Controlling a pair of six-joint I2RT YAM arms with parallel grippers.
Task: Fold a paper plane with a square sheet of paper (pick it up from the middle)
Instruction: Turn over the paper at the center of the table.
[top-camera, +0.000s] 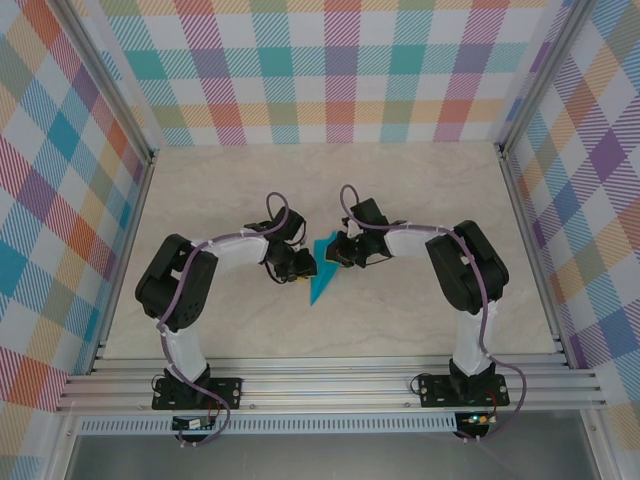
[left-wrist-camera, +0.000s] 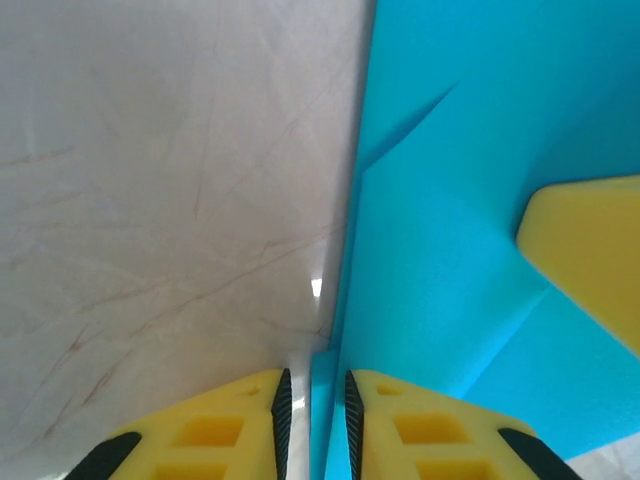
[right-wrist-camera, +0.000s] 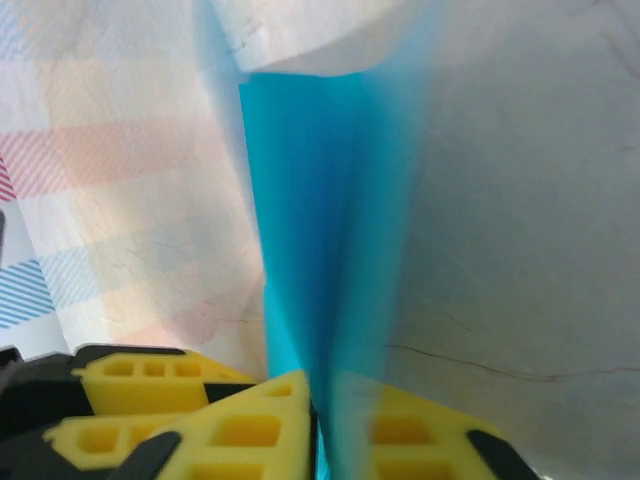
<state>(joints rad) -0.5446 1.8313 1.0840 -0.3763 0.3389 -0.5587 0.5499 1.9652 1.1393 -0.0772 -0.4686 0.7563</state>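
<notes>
Left edge: plaid-patterned side wall (top-camera: 60, 200) on an aluminium frame. Pale marbled beige worktop (top-camera: 230, 190), bare between that wall and the arm and across the whole far half. Black-and-white left arm (top-camera: 180, 285), elbow out towards the wall, forearm reaching to centre. Left hand (top-camera: 303, 266), yellow fingers (left-wrist-camera: 430, 435) part open astride a thin edge of the paper; in the left wrist view, bare worktop runs up the left of that edge. Narrow pointed teal-blue paper plane (top-camera: 322, 275), mid-worktop between the two hands, its sharp tip towards the near edge, creases across its flat face (left-wrist-camera: 450, 200); a yellow finger of the right hand lies against that face. Right hand (top-camera: 338, 250), just beside the left, yellow fingers (right-wrist-camera: 250, 430) pinching the paper's folded ridge (right-wrist-camera: 330, 200). Black-and-white right arm (top-camera: 465, 265), elbow out, bare worktop beyond it to the right rail. Near edge: aluminium rails (top-camera: 330, 385).
</notes>
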